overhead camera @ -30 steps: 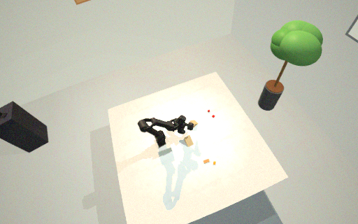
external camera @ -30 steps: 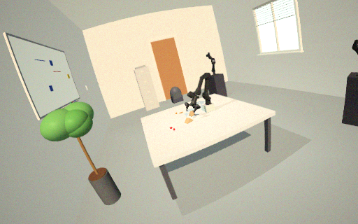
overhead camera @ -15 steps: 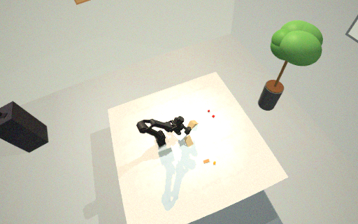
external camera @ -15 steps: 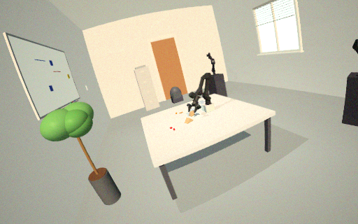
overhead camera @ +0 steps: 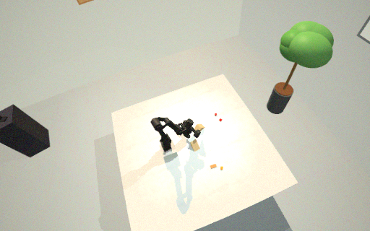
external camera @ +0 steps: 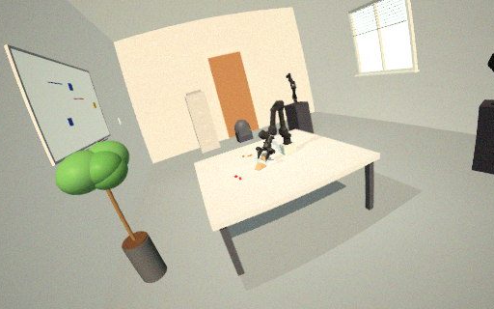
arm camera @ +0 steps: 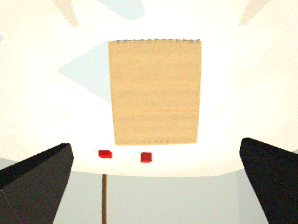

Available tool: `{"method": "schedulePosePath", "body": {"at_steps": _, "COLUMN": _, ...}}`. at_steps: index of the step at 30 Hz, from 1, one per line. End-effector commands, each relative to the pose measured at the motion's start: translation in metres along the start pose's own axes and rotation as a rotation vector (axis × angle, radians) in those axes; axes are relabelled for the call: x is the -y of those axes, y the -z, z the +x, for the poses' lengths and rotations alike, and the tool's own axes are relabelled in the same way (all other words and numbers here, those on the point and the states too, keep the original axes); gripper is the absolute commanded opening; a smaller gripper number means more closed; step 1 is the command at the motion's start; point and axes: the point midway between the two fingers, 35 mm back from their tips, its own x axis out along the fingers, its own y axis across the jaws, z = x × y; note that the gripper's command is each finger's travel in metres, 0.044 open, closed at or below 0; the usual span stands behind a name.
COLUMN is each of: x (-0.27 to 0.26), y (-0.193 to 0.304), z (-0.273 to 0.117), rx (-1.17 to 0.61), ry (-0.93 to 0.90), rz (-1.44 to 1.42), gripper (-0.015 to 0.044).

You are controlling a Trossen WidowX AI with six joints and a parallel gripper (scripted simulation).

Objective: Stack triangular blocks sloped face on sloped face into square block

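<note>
One wooden triangular block (overhead camera: pixel 199 127) (external camera: pixel 260 166) (arm camera: pixel 156 92) lies on the table (overhead camera: pixel 142 119) (external camera: pixel 224 203) on the side toward the red cubes. One rectangular face of it fills the middle of the wrist view, with a pointed shadow at its left. The other triangular block (overhead camera: pixel 195 145) (external camera: pixel 263 157) lies apart from it, partly behind the gripper in the exterior view and out of the wrist view. My gripper (overhead camera: pixel 192 134) (external camera: pixel 265 154) (arm camera: pixel 158 151) is open and empty, above the table near the two blocks. Its exact height is hard to tell.
Two small red cubes (overhead camera: pixel 215 114) (overhead camera: pixel 220 120) (external camera: pixel 235 176) (arm camera: pixel 105 154) (arm camera: pixel 146 157) lie beyond the first block. A small orange block (overhead camera: pixel 213 166) (external camera: pixel 250 155) and a smaller orange piece (overhead camera: pixel 222 168) (external camera: pixel 243 155) lie past the other block.
</note>
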Motion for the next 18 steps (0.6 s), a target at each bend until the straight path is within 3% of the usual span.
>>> {"method": "schedulePosePath", "body": {"at_steps": 1, "x": 0.0, "y": 0.001, "z": 0.014, "rx": -0.003, "ry": -0.004, "rz": 0.004, "gripper": 0.044}}
{"method": "schedulePosePath", "body": {"at_steps": 18, "x": 0.002, "y": -0.009, "z": 0.06, "rx": -0.005, "ry": -0.004, "rz": 0.004, "gripper": 0.044}}
